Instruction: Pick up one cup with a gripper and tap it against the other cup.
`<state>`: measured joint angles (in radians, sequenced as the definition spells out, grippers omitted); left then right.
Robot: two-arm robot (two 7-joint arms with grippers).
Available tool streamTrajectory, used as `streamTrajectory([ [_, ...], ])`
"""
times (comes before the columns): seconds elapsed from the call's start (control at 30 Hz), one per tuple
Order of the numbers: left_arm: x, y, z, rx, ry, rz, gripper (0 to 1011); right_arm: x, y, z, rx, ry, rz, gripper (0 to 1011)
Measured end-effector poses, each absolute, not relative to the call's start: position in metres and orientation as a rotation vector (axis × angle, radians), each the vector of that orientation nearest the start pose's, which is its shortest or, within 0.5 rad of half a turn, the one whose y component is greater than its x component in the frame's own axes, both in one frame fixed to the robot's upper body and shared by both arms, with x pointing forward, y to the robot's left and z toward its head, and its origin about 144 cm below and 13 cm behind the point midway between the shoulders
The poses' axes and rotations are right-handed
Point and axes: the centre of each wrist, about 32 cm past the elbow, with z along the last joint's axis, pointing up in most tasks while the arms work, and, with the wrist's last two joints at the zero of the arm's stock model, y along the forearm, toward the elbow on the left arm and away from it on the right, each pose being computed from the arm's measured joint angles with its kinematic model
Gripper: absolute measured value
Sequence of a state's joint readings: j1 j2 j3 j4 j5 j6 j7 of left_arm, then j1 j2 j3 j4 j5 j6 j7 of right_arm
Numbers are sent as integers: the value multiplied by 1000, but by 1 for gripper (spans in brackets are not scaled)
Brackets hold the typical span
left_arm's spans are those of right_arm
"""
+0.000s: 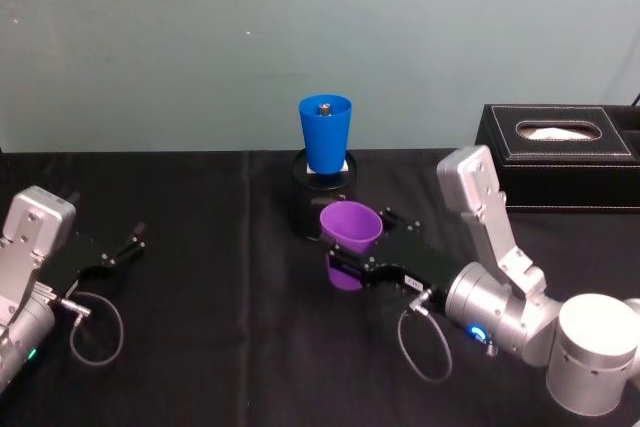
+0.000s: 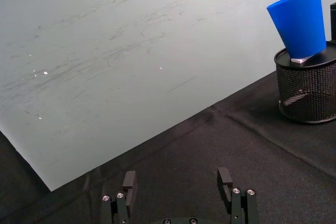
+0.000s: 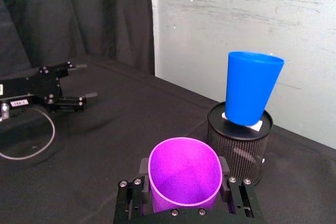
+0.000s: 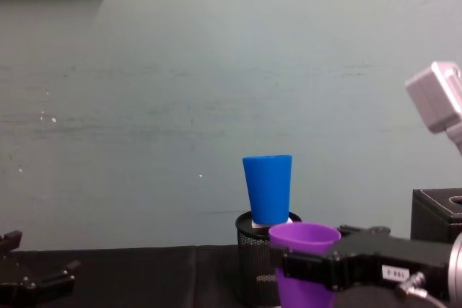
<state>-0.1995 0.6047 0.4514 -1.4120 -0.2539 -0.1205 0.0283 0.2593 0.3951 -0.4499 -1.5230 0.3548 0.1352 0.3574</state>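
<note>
Right end effector (image 1: 352, 265) closed flat-jawed across the mid-wall of the purple tumbler (image 1: 350, 227), upright, rim up, held in front of the black mesh pen holder (image 1: 322, 209). Blue tumbler (image 1: 326, 133) standing atop that holder on a small white block, above and just behind the purple rim, apart from it. Left end effector (image 1: 118, 252) parked low over the black-clothed bench (image 1: 200, 347) at the far left, open and empty. Likely light, thin, smooth plastic: slippery and prone to flexing under pressure. Best held at mid-height, as now. Perched blue tumbler probably easy to topple, so a gentle tap.
</note>
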Motion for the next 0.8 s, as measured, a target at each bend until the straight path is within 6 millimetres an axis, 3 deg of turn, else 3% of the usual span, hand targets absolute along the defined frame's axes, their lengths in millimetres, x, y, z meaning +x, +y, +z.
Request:
streamTrajectory([
  [0.8,489,310,1140,304,-285,1248,1000,497,-218,1145,-154,3,-867,735],
])
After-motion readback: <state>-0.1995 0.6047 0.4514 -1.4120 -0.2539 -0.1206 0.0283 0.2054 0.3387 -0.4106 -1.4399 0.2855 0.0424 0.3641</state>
